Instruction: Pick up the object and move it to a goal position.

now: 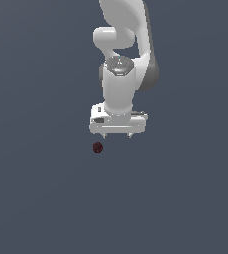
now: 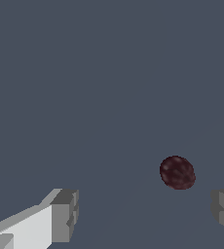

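The object [image 1: 97,147] is a tiny dark maroon ball with a bumpy surface, lying on the flat grey-blue floor. In the exterior view my white gripper [image 1: 117,135] hangs above it and a little toward that view's right, with only its short fingertips showing under the hand. The wrist view shows the object [image 2: 177,172] beyond the wide-apart grey fingertips [image 2: 65,214], closer to one of them and outside the gap. My gripper [image 2: 145,214] is open and holds nothing.
Only the uniform grey-blue floor [image 1: 41,198] surrounds the ball and the arm. No other objects, containers or edges show in either view.
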Controlling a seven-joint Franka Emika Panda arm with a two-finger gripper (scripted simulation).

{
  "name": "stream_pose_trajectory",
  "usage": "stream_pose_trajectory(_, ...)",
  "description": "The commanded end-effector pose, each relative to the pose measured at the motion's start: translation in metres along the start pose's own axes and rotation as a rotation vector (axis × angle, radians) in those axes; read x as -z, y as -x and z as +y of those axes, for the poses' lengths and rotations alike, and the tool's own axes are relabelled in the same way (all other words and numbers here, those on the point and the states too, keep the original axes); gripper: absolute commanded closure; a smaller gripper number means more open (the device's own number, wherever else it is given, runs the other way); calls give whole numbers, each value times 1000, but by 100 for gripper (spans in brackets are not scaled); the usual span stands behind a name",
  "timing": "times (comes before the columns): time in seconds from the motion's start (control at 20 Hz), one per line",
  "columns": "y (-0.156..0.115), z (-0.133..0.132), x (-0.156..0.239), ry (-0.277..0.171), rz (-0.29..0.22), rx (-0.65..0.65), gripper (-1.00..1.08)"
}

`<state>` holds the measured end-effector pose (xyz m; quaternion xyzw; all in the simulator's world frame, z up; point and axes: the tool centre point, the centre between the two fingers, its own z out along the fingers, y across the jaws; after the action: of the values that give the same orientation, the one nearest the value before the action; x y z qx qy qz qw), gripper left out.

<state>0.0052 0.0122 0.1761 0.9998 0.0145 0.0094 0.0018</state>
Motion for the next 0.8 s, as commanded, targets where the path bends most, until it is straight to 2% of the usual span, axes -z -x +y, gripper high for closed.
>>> stream_pose_trajectory(0.0,0,0,0,0,0,0,-92)
stream_pose_trajectory(0.4,-6,23,15,-6,37,-56,-92)
stream_pose_trajectory(0.75,-6,26,12,-5,36,-50,-92)
